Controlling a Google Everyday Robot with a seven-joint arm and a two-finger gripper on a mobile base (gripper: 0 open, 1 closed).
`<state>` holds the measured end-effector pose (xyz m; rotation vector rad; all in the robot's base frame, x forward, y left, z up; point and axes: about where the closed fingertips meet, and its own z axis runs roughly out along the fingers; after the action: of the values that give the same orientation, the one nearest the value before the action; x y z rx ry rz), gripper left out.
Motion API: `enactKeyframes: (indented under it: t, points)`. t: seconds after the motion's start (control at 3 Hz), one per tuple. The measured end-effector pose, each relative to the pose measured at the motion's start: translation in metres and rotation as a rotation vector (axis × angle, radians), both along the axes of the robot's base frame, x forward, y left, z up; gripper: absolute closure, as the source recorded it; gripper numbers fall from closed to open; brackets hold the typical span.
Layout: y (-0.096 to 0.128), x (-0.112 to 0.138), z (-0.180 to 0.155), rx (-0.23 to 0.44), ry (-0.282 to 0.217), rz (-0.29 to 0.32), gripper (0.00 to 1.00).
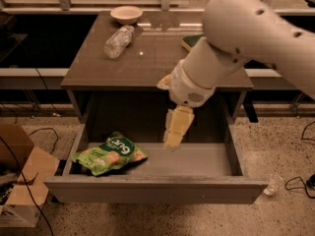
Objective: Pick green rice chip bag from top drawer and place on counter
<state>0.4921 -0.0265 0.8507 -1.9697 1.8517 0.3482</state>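
Observation:
The green rice chip bag [110,154] lies flat in the left part of the open top drawer [197,162]. The drawer is pulled out below the counter [152,58]. My gripper [174,136] hangs from the big white arm over the drawer's middle, pointing down, a little right of the bag and apart from it. It holds nothing that I can see.
On the counter are a clear plastic bottle [118,42] lying on its side, a small bowl [126,14] at the back left, and a green-and-yellow sponge [191,42] partly behind my arm. A cardboard box [22,181] stands on the floor to the left.

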Motion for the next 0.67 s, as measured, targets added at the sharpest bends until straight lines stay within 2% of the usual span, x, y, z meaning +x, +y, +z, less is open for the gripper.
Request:
enactKeyframes:
  t: [0.67]
  points:
    - [0.06, 0.03, -0.063, 0.042, 0.048, 0.093, 0.0]
